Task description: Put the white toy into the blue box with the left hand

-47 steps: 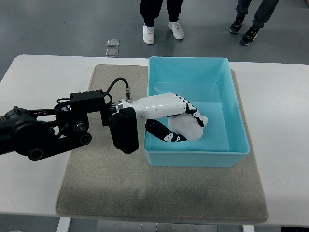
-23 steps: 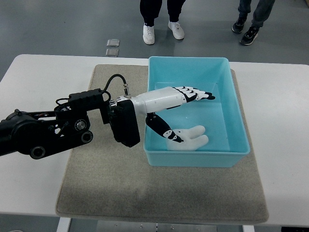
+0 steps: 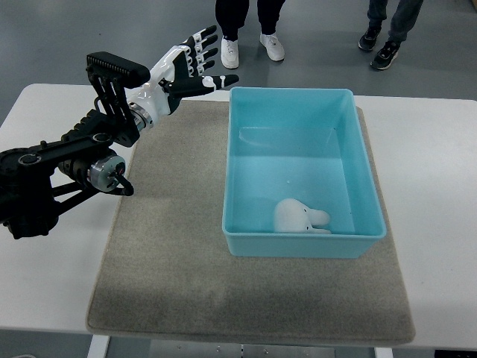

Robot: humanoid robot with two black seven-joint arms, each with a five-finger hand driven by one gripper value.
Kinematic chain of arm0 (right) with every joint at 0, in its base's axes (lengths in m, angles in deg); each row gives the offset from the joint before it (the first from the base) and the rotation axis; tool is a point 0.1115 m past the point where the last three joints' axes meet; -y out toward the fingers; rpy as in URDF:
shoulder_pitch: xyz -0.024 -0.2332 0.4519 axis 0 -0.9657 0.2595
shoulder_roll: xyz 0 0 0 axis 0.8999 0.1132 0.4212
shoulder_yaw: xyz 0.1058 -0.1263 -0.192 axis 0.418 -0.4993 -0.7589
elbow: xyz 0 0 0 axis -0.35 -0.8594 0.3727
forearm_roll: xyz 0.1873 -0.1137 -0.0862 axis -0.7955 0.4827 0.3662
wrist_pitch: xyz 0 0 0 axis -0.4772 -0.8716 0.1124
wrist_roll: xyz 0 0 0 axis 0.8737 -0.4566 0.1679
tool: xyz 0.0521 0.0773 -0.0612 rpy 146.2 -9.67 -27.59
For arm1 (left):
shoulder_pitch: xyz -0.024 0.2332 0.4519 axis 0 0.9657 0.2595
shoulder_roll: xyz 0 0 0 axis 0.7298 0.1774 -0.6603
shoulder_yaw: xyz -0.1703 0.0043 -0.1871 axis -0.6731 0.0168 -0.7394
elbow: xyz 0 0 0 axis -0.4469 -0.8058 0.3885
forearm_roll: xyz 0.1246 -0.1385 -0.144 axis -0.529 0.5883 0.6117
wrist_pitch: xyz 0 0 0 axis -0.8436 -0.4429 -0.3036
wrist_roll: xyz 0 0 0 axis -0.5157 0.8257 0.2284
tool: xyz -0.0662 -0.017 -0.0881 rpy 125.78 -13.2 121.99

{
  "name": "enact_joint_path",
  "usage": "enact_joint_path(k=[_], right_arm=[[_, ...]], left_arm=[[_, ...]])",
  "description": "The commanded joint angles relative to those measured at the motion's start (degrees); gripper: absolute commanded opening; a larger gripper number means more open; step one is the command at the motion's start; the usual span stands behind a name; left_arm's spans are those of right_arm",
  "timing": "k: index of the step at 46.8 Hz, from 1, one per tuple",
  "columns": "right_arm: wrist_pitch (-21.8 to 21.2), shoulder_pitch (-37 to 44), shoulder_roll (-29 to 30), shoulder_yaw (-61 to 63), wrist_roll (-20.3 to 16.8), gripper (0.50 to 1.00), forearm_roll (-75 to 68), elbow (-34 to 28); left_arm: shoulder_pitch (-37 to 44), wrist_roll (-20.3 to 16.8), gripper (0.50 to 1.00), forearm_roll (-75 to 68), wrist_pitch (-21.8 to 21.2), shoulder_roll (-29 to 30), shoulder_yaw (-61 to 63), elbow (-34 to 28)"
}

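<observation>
Small white plastic toy (image 3: 299,218): inside blue plastic box (image 3: 302,98), placement apparently done. Left hand (image 3: 188,63): released, fingers spread, empty; next, park.

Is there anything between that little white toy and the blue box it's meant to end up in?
Nothing visible stands in the way: the white toy already lies inside the blue box, near its front wall. The left hand is up beyond the box's far left corner, fingers spread and holding nothing.
</observation>
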Motion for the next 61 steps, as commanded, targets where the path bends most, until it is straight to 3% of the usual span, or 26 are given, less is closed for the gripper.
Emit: enact_joint_path(k=[1, 10, 15, 28, 61], right_arm=[[0.00, 0.02, 0.00, 0.00, 0.01, 0.936, 0.00, 0.00], [0.00, 0.02, 0.00, 0.00, -0.08, 0.936, 0.00, 0.00], [0.00, 0.02, 0.00, 0.00, 0.00, 0.936, 0.00, 0.00], [0.00, 0.02, 0.00, 0.00, 0.01, 0.936, 0.00, 0.00], [0.00, 0.02, 0.00, 0.00, -0.08, 0.936, 0.00, 0.00]], left_arm=[[0.20, -0.01, 1.000, 7.00, 3.85, 0.81, -0.28, -1.95], [3.63, -0.01, 1.000, 20.97, 19.85, 1.07, -4.67, -9.33], [4.24, 0.08, 1.000, 23.36, 23.81, 1.86, -4.59, -12.24], [7.76, 0.87, 1.000, 32.67, 27.86, 2.92, -4.94, -14.18], [8.37, 0.87, 1.000, 32.94, 27.07, 3.88, -6.52, -14.26]])
